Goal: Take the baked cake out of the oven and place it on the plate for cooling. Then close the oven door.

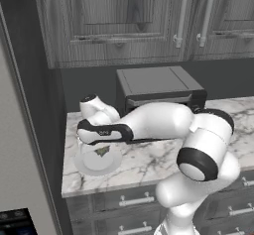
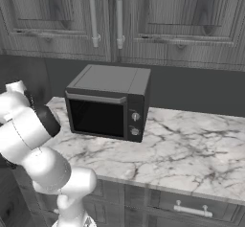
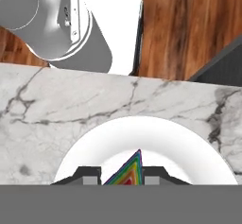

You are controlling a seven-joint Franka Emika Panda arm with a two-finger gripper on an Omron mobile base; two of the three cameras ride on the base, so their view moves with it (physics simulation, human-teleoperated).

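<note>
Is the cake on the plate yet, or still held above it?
Held: the gripper is shut on the cake over the white plate on the marble counter. Whether it touches the plate, cannot tell.

Flat, even rendered lighting, dim grey tones, soft shadows under the arm, coarse low-resolution textures, no glare

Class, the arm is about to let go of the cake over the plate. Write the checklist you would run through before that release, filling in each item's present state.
1. Hand shut on the cake: ok, its tips flank the rainbow-layered slice.
2. Cake above the plate: ok, white plate lies directly behind it.
3. Plate fully on the marble counter: ok, it sits inside the counter's front edge.
4. Cake touching the plate: cannot tell.
5. Toaster oven clear of the plate: ok, it stands apart.
6. Oven door closed: ok, it is shut.
</note>
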